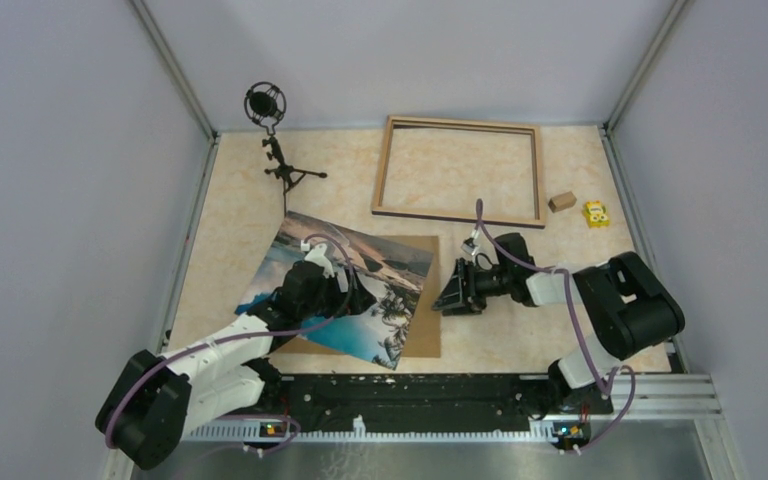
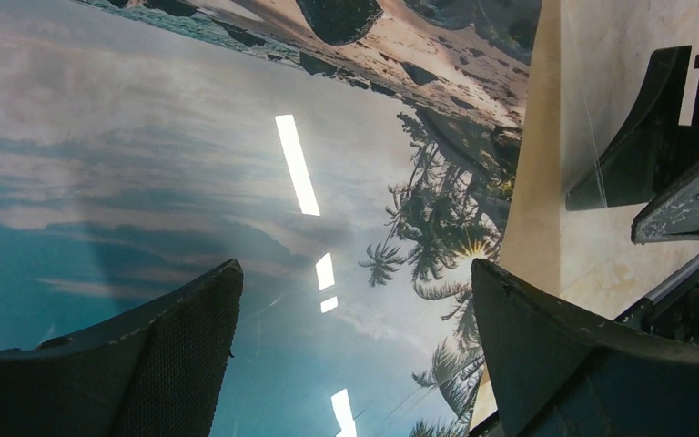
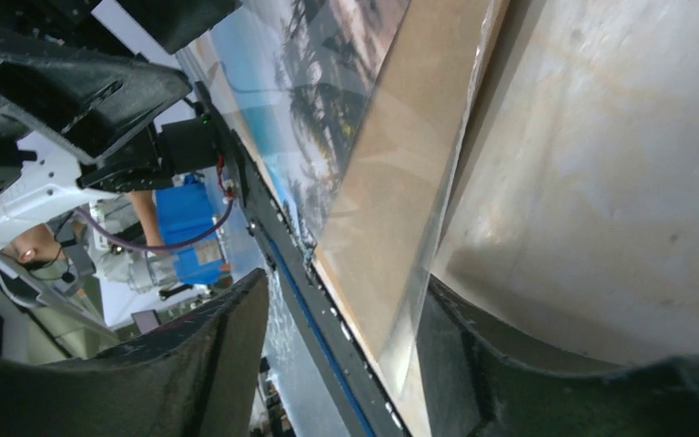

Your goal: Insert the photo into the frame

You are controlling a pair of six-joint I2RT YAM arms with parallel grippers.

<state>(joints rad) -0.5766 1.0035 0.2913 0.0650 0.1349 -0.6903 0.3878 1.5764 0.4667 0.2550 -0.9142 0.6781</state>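
**A:** Which step are we on?

**B:** The pickup, I'd say. The photo lies face up on a brown board at the near left of the desk. It is well apart from the frame, which lies flat on the far side, right of centre.

**A:** And the pincers?

**B:** The left pincer hangs over the photo, spread wide and holding nothing. The right pincer sits low at the board's right edge, half spread. That edge runs between its fingers, but I see nothing pinched.

**A:** Next?

**B:** Probably catch the photo's edge alone, not the board. Then lift it flat and carry it far and right to the frame.
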